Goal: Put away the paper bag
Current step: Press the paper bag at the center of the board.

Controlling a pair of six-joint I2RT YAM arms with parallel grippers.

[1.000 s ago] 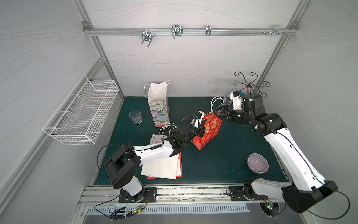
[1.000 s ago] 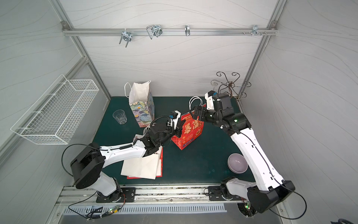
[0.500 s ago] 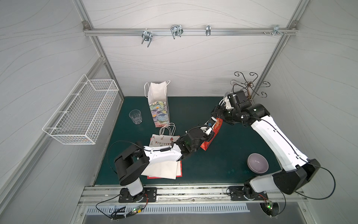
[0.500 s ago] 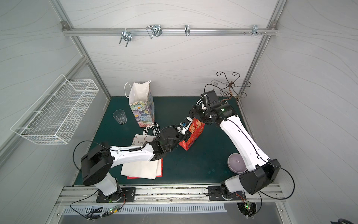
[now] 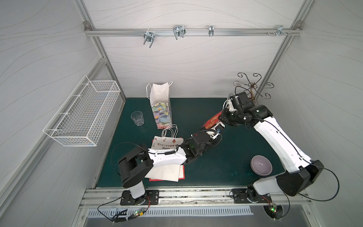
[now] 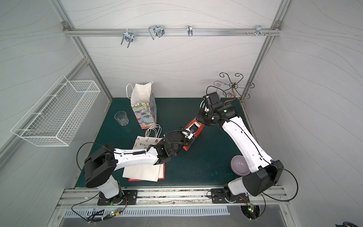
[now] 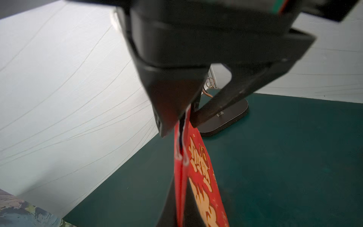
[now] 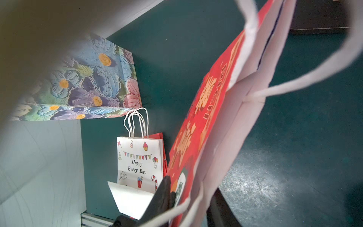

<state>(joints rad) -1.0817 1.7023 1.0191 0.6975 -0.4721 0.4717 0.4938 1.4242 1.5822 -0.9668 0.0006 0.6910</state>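
**Red bag flattened and held in the left hand, the right closing on it, not yet stowed**

The red paper bag [image 7: 202, 176] is hanging in the air over the middle of the green worktop [image 5: 225, 167], pressed flat, between the two arms. The left hand [image 5: 216, 130] is clenching it partway along. In the left wrist view the right hand [image 7: 184, 119] is closing on the top rim, its fingers coming together on the paper close to the white handles [image 8: 251, 29]. So the folding looks done, I'd say. The putting away is what's left.

Where is it heading? Two candidates are showing. A pile of flat bags [image 5: 167, 173] is lying at the front by the left arm, with the "Happy Every Day" bag [image 8: 140, 157] lying flat just behind it. There is also the white wire basket [image 5: 82, 110] on the left wall. The pile looks the likelier home to me, but nothing is settling that yet.

Meanwhile the floral bag [image 5: 161, 114] is standing open at the back, untouched. The glass [image 5: 137, 118] and the bowl [image 5: 261, 165] are sitting well apart from the action.
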